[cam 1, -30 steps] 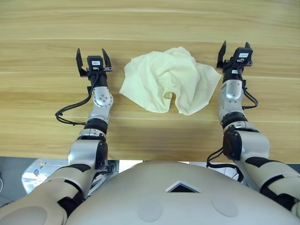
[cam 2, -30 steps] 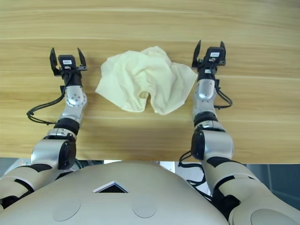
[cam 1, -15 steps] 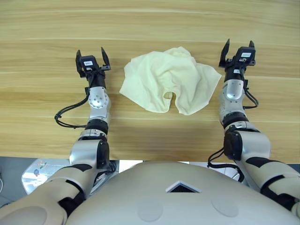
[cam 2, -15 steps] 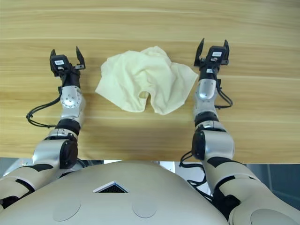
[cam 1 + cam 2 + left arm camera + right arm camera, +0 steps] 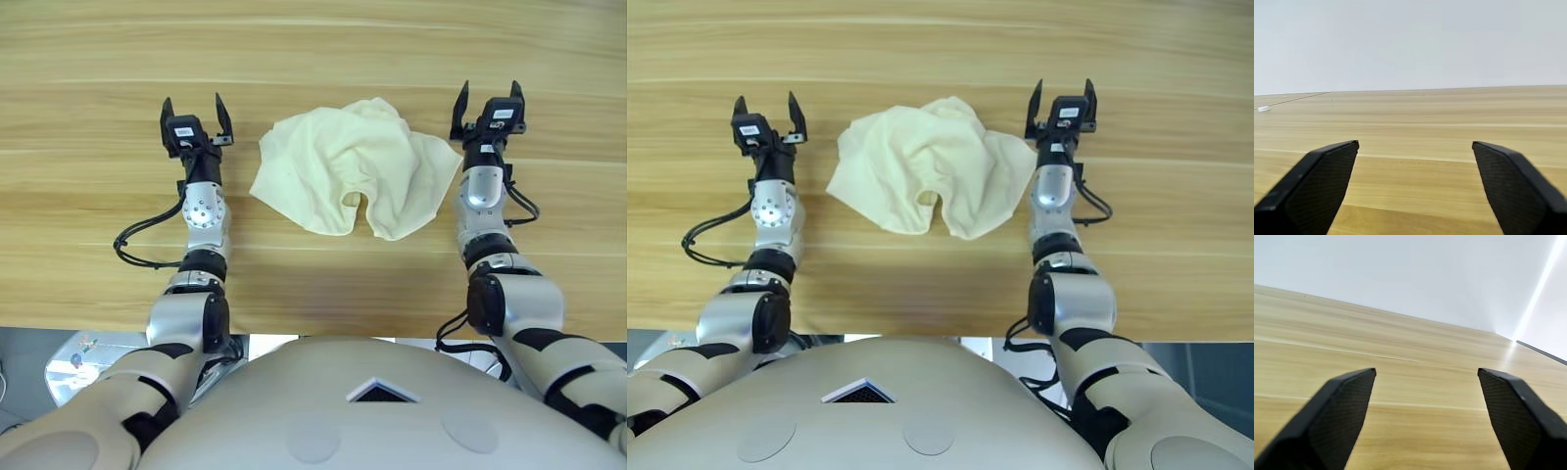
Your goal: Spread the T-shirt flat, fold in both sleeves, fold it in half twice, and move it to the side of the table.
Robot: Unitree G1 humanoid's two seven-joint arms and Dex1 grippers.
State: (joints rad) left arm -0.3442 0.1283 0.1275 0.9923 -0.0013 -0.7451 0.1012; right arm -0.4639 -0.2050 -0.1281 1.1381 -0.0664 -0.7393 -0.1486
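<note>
Okay, left claw (image 5: 193, 106) is spread wide, near the crumpled T-shirt (image 5: 353, 166) lying mid-counter (image 5: 88, 59). Right claw (image 5: 489, 93) is spread too, just beside the shirt's other edge. I'd pinch the outer hems low and pull apart evenly. There's room to drag outward both ways, less toward the near edge.

Pale wall (image 5: 1410, 44) at back, sm. white object (image 5: 1263, 109) near it.
</note>
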